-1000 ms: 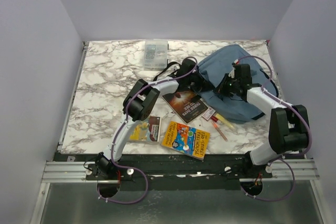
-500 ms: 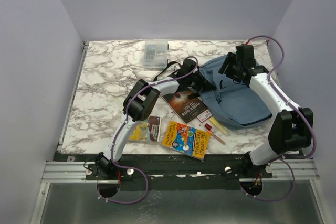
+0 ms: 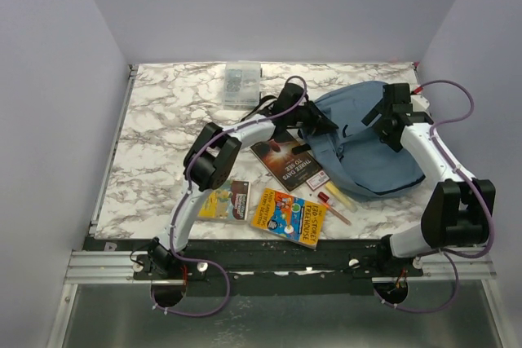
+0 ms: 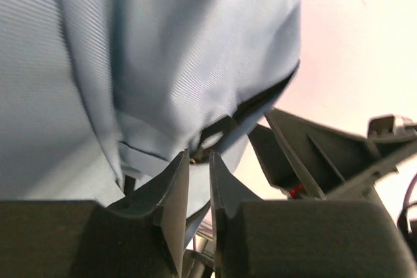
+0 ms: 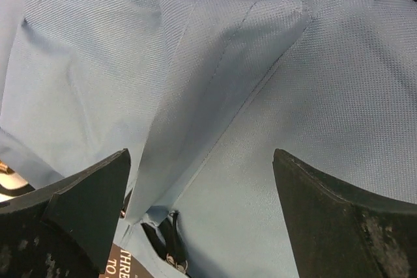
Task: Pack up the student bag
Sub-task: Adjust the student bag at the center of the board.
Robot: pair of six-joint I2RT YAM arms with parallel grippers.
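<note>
Right jaws wide over student bag (image 5: 273, 83)

Overhead; both wrists close over bag (image 3: 359, 167)

- You are looking at a robot lab cell, not a home.
- Plain pale walls (image 3: 57, 79) close the marble-pattern table (image 3: 163, 128) on three sides.
- At the table's near edge, a metal rail (image 3: 98, 265) carries bolted arm bases (image 3: 159, 254).

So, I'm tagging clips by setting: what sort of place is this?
Likely a lab test booth: plain lilac walls enclose a marble-pattern table, left arm and right arm bolted to its rail.
</note>
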